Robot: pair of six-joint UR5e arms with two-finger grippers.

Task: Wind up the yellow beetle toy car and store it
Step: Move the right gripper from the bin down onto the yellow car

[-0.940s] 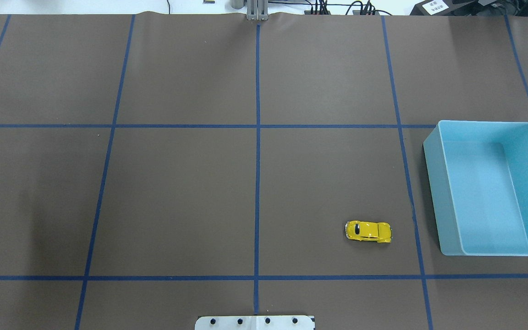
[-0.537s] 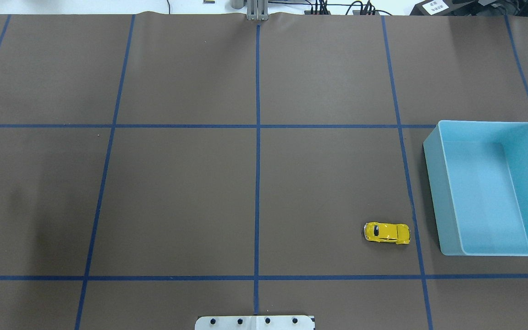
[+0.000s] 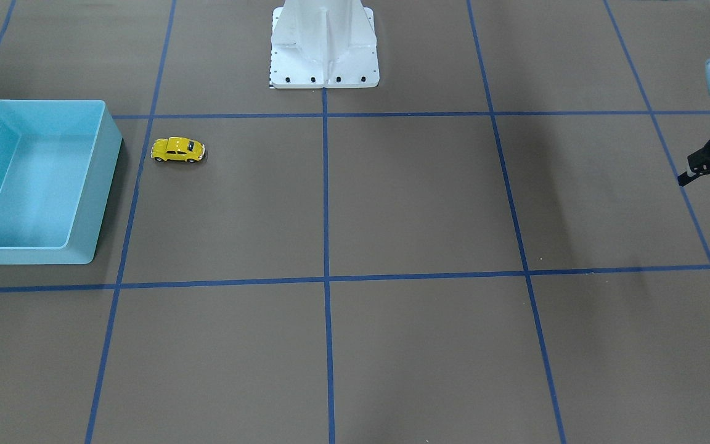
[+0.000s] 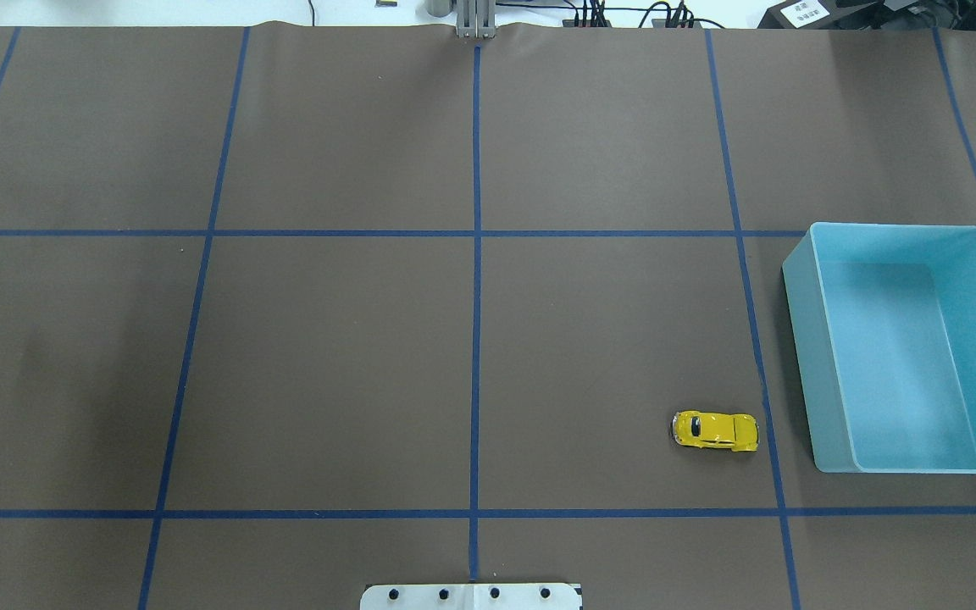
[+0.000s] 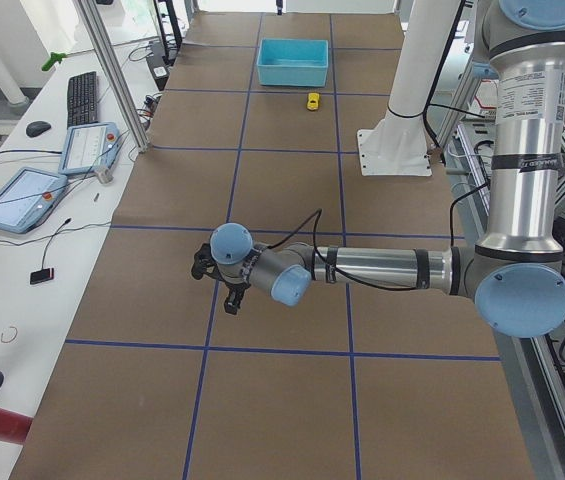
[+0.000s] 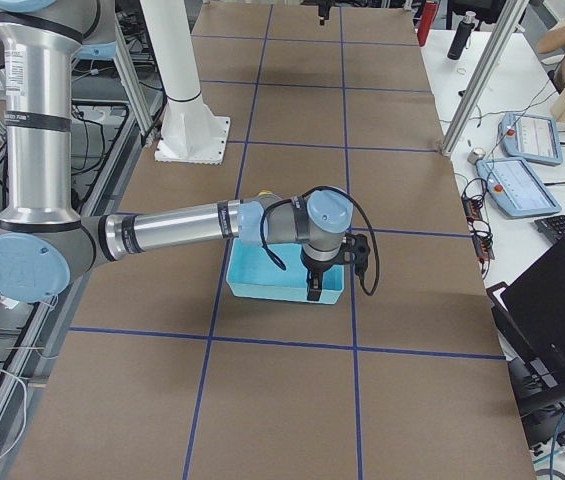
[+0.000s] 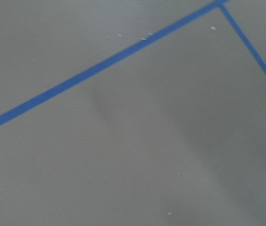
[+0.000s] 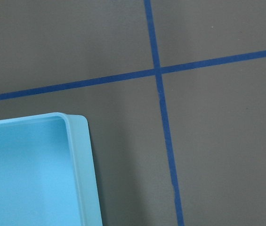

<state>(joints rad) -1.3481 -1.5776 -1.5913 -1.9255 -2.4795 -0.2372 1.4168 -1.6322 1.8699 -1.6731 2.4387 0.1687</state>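
Observation:
The yellow beetle toy car (image 4: 715,430) stands on its wheels on the brown table, just left of the light blue bin (image 4: 895,227). It also shows in the front view (image 3: 178,150) and, tiny, in the left view (image 5: 313,101). The bin (image 3: 40,102) has nothing in it. My left gripper (image 3: 704,188) is open and empty, far from the car at the table's left side (image 5: 214,290). My right gripper (image 6: 314,285) hangs over the bin's outer end; it is open. The right wrist view shows a bin corner (image 8: 29,179).
The white robot pedestal (image 3: 324,43) stands at the table's near middle edge (image 4: 471,596). Blue tape lines divide the brown table cover. Pendants and a keyboard lie on the side desk (image 5: 52,170).
The car rolled right toward the bin, then stopped. The left gripper's tips drew back out of the overhead view's left edge.

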